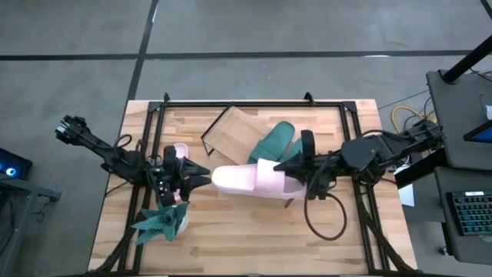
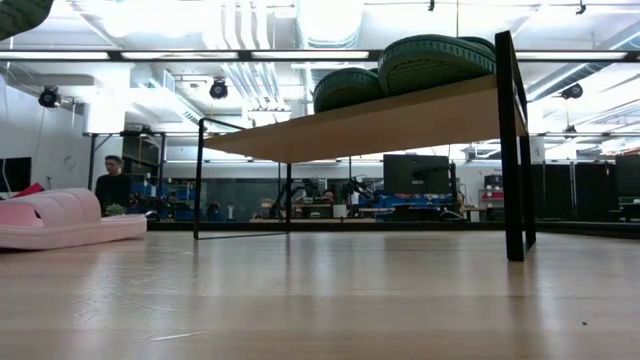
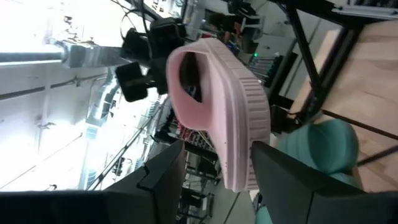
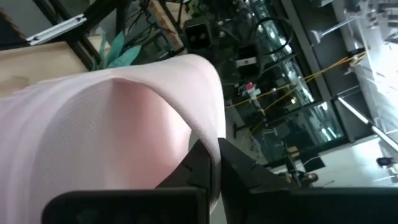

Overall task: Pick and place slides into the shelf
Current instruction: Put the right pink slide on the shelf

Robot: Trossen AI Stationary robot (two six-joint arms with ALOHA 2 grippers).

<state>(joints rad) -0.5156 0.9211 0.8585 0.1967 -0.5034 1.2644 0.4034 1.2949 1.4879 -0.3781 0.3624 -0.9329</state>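
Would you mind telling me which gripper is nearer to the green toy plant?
Left. The left gripper sits just above and beside the green toy plant, near the table's front-left; the right gripper is farther right, pinching the pink slide's strap.

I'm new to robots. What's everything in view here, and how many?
held pink foam slide sandal: one, pale pink, between both claws.
second pink foam slide sandal: one, pale pink, on the table by the left arm.
green foam slide sandals: two, dark green, on the shelf.
wire-legged wooden shelf: one, light wood, black legs, mid-table.
leafy toy plant: one, green, beside the left arm.
wooden table: one, light wood.
person: one, dark top, room behind.
left claw: one, dark, part open at the held sandal's end.
right claw: one, dark, shut on its strap.
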